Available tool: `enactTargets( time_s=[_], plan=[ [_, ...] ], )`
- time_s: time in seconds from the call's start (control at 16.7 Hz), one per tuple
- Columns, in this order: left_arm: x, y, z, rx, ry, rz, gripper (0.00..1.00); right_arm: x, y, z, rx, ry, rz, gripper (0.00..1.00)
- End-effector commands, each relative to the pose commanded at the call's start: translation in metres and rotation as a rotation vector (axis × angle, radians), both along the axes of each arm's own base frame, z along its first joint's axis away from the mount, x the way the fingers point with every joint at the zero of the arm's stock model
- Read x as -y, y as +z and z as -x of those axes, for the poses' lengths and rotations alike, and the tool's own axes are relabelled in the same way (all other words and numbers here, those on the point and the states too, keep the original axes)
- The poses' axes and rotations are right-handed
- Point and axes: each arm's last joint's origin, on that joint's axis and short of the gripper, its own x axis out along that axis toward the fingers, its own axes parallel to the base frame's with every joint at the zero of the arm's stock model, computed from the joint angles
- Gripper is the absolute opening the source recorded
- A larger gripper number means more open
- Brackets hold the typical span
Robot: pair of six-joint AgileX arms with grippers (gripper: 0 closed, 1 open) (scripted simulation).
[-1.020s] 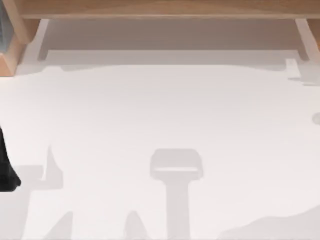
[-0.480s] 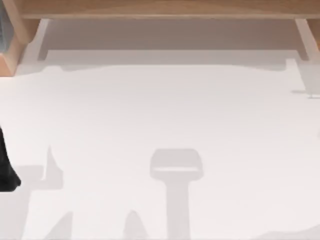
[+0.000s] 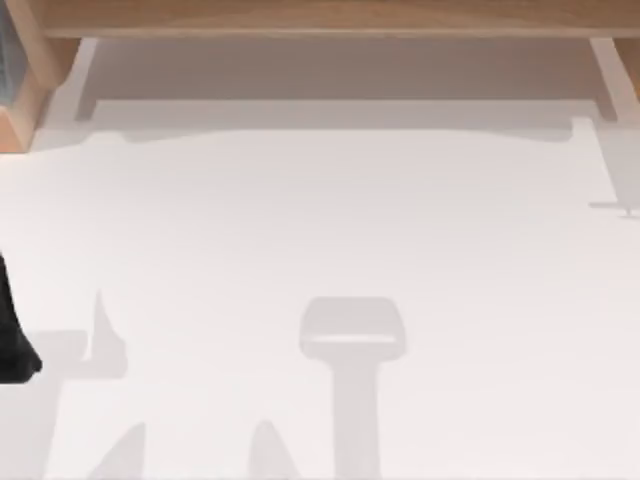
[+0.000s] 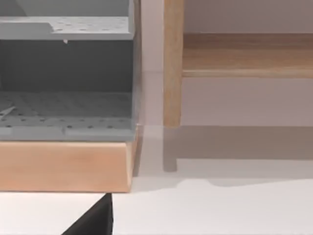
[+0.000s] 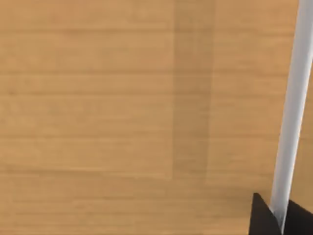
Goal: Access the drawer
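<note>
A drawer front (image 5: 98,112) is seen close in the right wrist view. It is a flat panel of light brown wood, and the grain is laid in long parallel lines across it. One darker band of shade is crossing the grain. A handle (image 5: 292,107) is mounted before the panel: a slim, pale, straight bar, set across the grain and slightly tilted. It cannot be told whether the drawer is pushed in or pulled out. In the top view, wooden furniture (image 3: 320,18) of the same colour is placed along the 12 o'clock edge of the table (image 3: 320,230); the drawer cannot be distinguished there.
</note>
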Motion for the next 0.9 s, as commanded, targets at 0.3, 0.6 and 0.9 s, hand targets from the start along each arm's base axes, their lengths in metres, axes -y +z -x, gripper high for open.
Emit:
enactTargets(
  time_s=[0.3, 0.6, 0.9],
  plan=[
    [0.000, 0.000, 0.000, 0.000, 0.000, 0.000, 1.00, 0.002, 0.003, 0.027, 0.014, 0.000, 0.017, 0.00],
    [0.000, 0.000, 0.000, 0.000, 0.000, 0.000, 1.00, -0.001, 0.000, 0.063, 0.000, 0.000, 0.000, 0.00],
    [0.000, 0.000, 0.000, 0.000, 0.000, 0.000, 1.00, -0.001, 0.000, 0.063, 0.000, 0.000, 0.000, 0.15]
  ],
)
